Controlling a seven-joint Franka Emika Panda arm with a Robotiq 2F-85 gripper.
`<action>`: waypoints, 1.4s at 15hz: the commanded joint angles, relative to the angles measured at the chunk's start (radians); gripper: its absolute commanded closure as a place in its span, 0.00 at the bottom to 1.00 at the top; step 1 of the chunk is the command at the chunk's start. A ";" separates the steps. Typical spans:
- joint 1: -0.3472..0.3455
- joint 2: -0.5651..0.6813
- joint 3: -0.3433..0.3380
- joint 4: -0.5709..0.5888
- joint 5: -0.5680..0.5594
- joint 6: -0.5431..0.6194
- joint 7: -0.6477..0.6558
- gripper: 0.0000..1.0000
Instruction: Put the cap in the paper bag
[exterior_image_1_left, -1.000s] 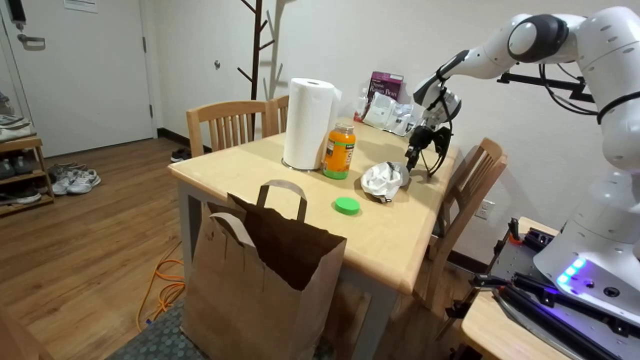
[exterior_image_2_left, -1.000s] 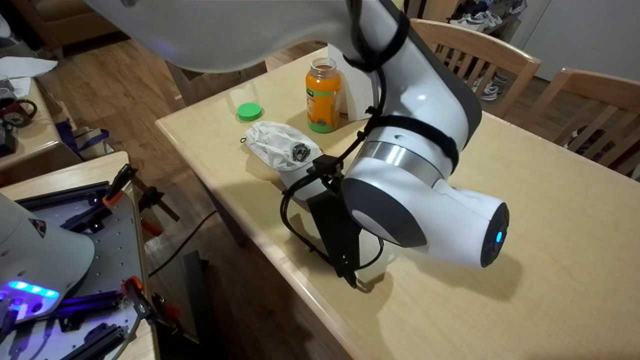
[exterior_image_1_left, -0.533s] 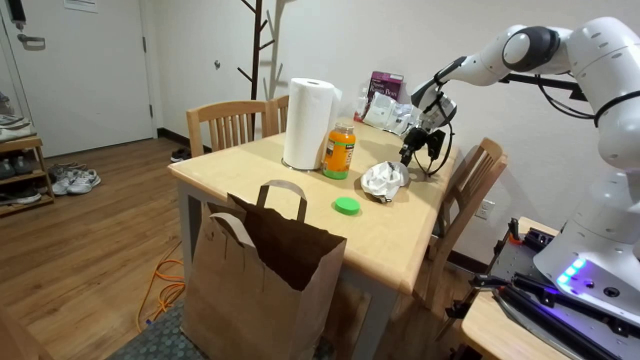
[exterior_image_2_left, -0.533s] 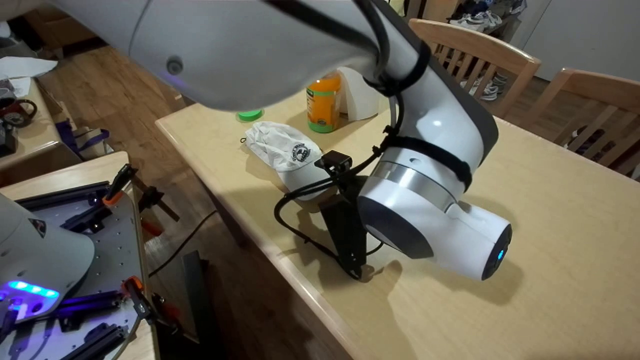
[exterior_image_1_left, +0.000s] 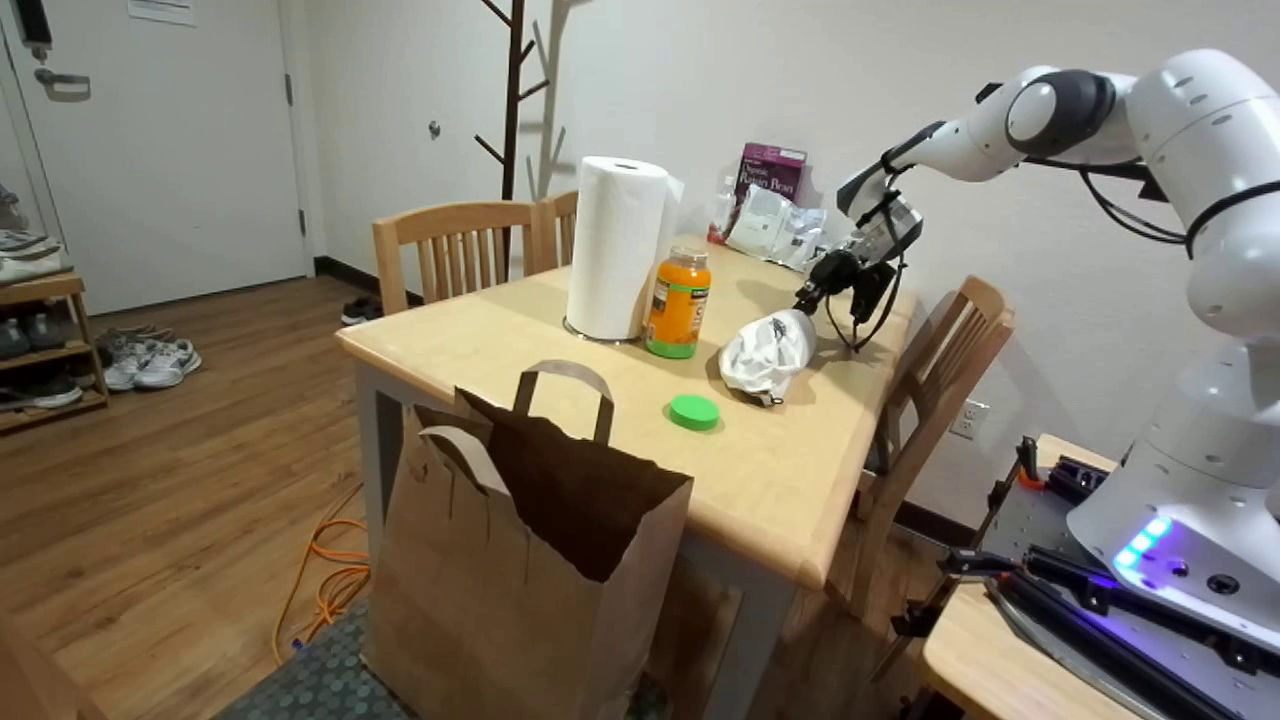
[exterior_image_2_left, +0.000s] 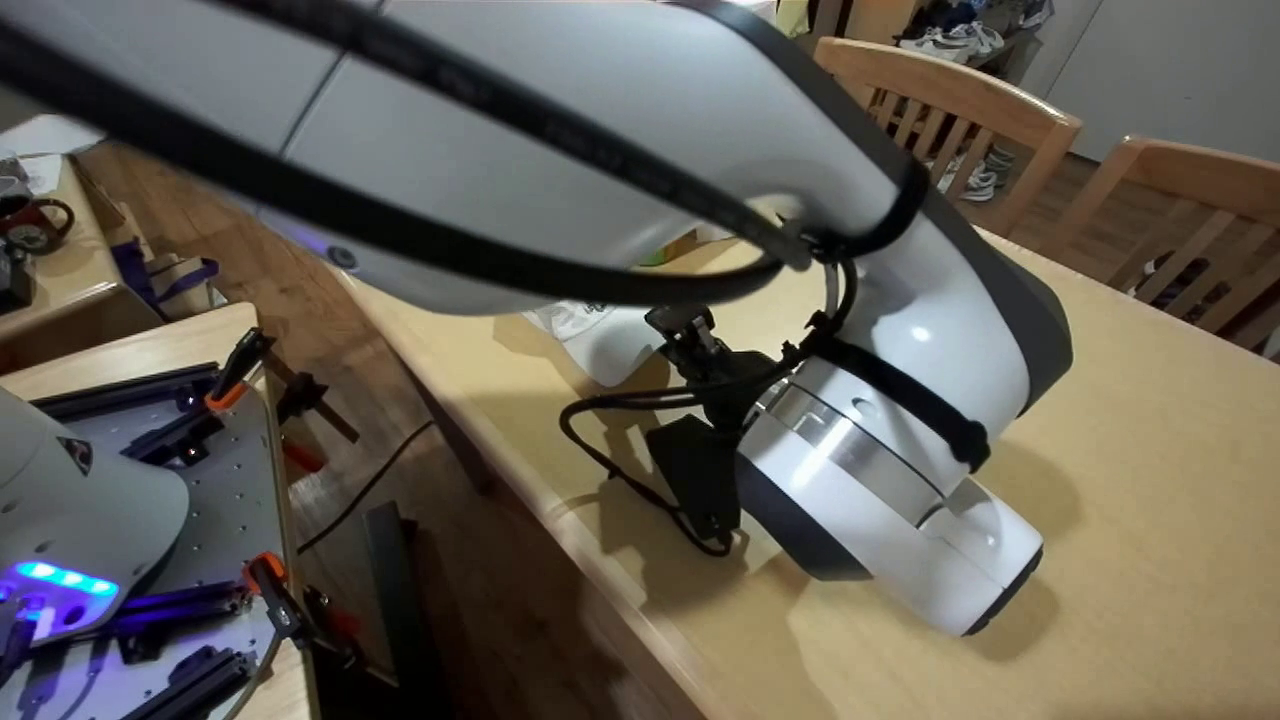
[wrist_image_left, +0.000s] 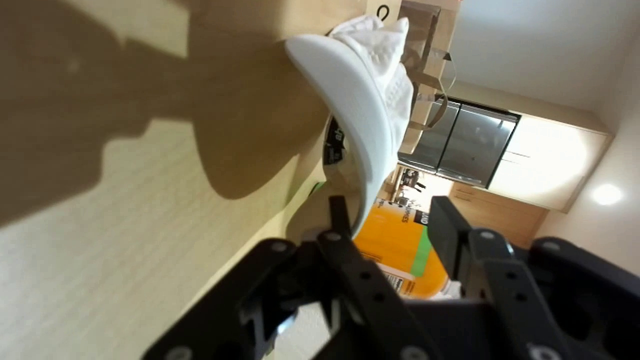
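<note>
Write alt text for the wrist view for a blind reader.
Open black gripper at the brim of a white cap, contact unclear. Pale tabletop fills the frame's left; beyond the cap are an orange bottle and a brown paper bag.

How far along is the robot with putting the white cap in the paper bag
Done: the approach, it seems; the claw is at the brim of the cap.
In hand: the grasp, probably. In the wrist view the claw is open; I can't tell if it touches the brim.
Left: likely closing, lifting, carrying and releasing, since the cap is outside the open bag.
</note>
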 joint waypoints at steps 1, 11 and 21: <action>-0.019 0.059 0.012 0.042 0.049 -0.067 -0.062 0.85; -0.039 0.107 0.026 0.092 0.083 -0.165 -0.092 0.99; 0.068 -0.031 0.057 0.085 0.104 -0.505 -0.262 0.99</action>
